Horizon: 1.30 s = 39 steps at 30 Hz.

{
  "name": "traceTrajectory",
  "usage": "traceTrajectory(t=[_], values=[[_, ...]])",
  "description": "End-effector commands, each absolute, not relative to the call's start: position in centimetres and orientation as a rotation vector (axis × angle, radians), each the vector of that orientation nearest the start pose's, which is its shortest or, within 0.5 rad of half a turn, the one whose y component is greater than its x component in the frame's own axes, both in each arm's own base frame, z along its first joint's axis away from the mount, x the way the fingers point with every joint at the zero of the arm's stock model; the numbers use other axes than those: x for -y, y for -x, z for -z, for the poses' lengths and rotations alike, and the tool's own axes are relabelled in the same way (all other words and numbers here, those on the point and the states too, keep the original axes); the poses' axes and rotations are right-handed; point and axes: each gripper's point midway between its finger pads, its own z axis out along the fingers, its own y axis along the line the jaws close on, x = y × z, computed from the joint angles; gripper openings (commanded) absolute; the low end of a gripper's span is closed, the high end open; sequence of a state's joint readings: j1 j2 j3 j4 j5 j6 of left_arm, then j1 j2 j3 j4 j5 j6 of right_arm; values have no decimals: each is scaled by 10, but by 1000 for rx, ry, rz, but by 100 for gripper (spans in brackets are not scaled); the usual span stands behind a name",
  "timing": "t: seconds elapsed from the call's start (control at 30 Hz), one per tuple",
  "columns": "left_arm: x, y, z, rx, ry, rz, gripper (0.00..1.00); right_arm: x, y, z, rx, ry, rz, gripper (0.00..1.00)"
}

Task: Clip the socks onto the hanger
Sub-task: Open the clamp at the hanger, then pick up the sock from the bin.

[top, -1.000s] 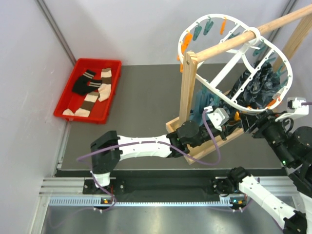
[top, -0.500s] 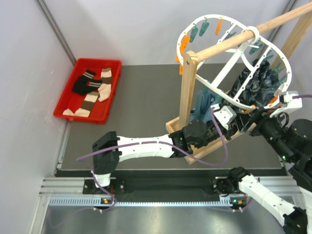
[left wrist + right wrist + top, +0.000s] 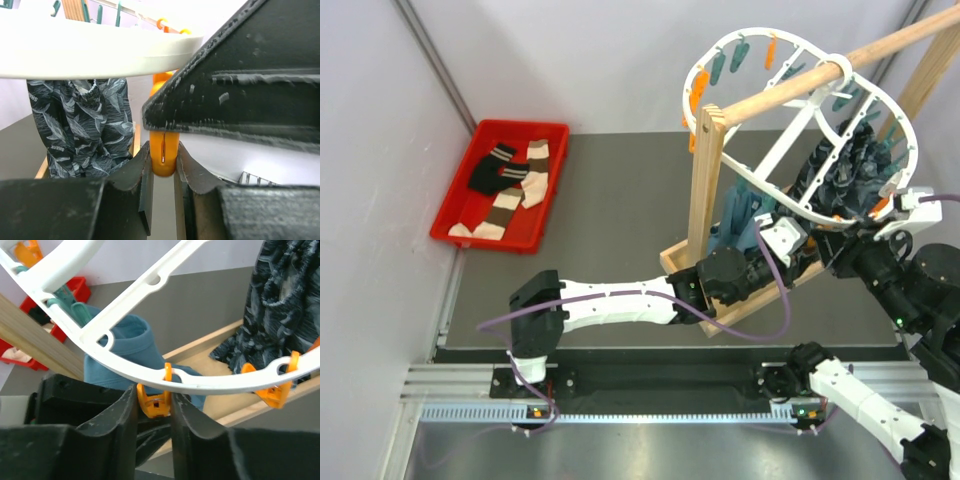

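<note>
The white hanger (image 3: pixel 765 33) hangs from a wooden pole, ringed by orange and teal pegs. In the left wrist view my left gripper (image 3: pixel 162 165) is shut on the lower end of an orange peg (image 3: pixel 163 157) under the hanger rim (image 3: pixel 100 50). My right gripper (image 3: pixel 154 405) is closing on the same orange peg (image 3: pixel 155 402) at its handles, just below the rim (image 3: pixel 225 385). In the top view both grippers, left (image 3: pixel 800 252) and right (image 3: pixel 835 250), meet under the hanger's near edge. The socks, a black one (image 3: pixel 495 168) and banded brown ones (image 3: pixel 505 205), lie in the red tray (image 3: pixel 485 244).
A wooden rack carries the hanger: pole (image 3: pixel 800 85), post (image 3: pixel 705 190) and base board (image 3: pixel 760 300). A teal cloth (image 3: pixel 120 347) and a dark leaf-patterned cloth (image 3: pixel 285 305) hang from the hanger close to both grippers. Grey walls stand at the left and back.
My left arm has slid slightly to the right under the hanger. My right gripper is closing on the peg's handles.
</note>
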<state>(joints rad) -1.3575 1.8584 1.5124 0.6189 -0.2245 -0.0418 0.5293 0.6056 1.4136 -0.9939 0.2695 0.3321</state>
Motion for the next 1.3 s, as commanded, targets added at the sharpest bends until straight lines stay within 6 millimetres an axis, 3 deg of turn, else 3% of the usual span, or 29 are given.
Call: traceTrajectory(t=[0.0, 0.07, 0.1, 0.13, 0.23, 0.27, 0.3, 0.33, 0.37, 0.47, 0.5, 0.53, 0.57, 0.6, 0.67, 0.7, 0.77, 0.8, 0.83, 0.9, 0.93, 1.0, 1.07, 1.1, 1.17, 1.2, 1.27], values=[[574, -157, -386, -1175, -648, 1072, 0, -54, -167, -412, -1713, -38, -388, 19], [571, -154, -389, -1188, -644, 1091, 6, -53, -167, -413, -1709, -48, -387, 0], [570, -151, -389, -1187, -652, 1107, 16, -53, -168, -412, -1710, -52, -385, 0], [562, -148, -395, -1186, -638, 1133, 38, -54, -168, -411, -1716, -49, -383, 0], [542, -138, -397, -1210, -610, 1203, 74, -54, -170, -407, -1727, -54, -375, 0], [537, -136, -396, -1226, -604, 1223, 76, -53, -170, -407, -1722, -57, -374, 0], [533, -131, -381, -1264, -625, 1245, 77, -52, -169, -405, -1719, -61, -374, 0], [522, -124, -392, -1277, -599, 1314, 77, -52, -169, -404, -1719, -62, -373, 0], [518, -120, -387, -1302, -612, 1338, 77, -49, -169, -404, -1718, -69, -363, 0], [496, -104, -354, -1473, -677, 1362, 75, -46, -169, -397, -1738, -70, -335, 0], [486, -102, -325, -1593, -717, 1306, 73, -46, -169, -396, -1741, -68, -330, 0], [468, -101, -310, -1683, -706, 1270, 73, -45, -168, -396, -1742, -67, -329, 0], [453, -111, -294, -1765, -657, 1177, 73, -45, -168, -394, -1746, -66, -327, 0], [427, -113, -253, -1925, -685, 1022, 73, -45, -167, -393, -1746, -62, -331, 0], [376, -133, -231, -2018, -539, 801, 73, -47, -166, -389, -1756, -52, -336, 0], [337, -137, -218, -2097, -473, 671, 73, -46, -165, -389, -1756, -52, -336, 0], [286, -154, -202, -2120, -360, 462, 73, -47, -164, -387, -1760, -45, -342, 0], [265, -156, -209, -2117, -267, 456, 76, -47, -163, -387, -1758, -44, -342, 0], [237, -160, -197, -2146, -228, 355, 77, -47, -163, -387, -1759, -40, -346, 0], [200, -169, -194, -2140, -105, 321, 80, -49, -163, -388, -1760, -33, -352, 0], [185, -185, -195, -2133, -22, 311, 80, -51, -162, -388, -1760, -22, -360, 0], [163, -202, -189, -2149, 21, 319, 80, -52, -164, -384, -1775, -14, -354, 0], [154, -219, -190, -2141, 62, 311, 80, -51, -164, -378, -1788, -12, -341, 0], [144, -233, -181, -2179, 62, 262, 81, -51, -165, -377, -1791, -12, -339, 0], [143, -254, -179, -2201, 63, 252, 84, -51, -166, -369, -1810, -11, -325, 0], [143, -267, -162, -2259, 23, 202, 84, -52, -167, -367, -1815, -8, -325, 0], [137, -304, -175, -2243, 83, 222, 85, -54, -168, -363, -1826, -4, -326, 0]])
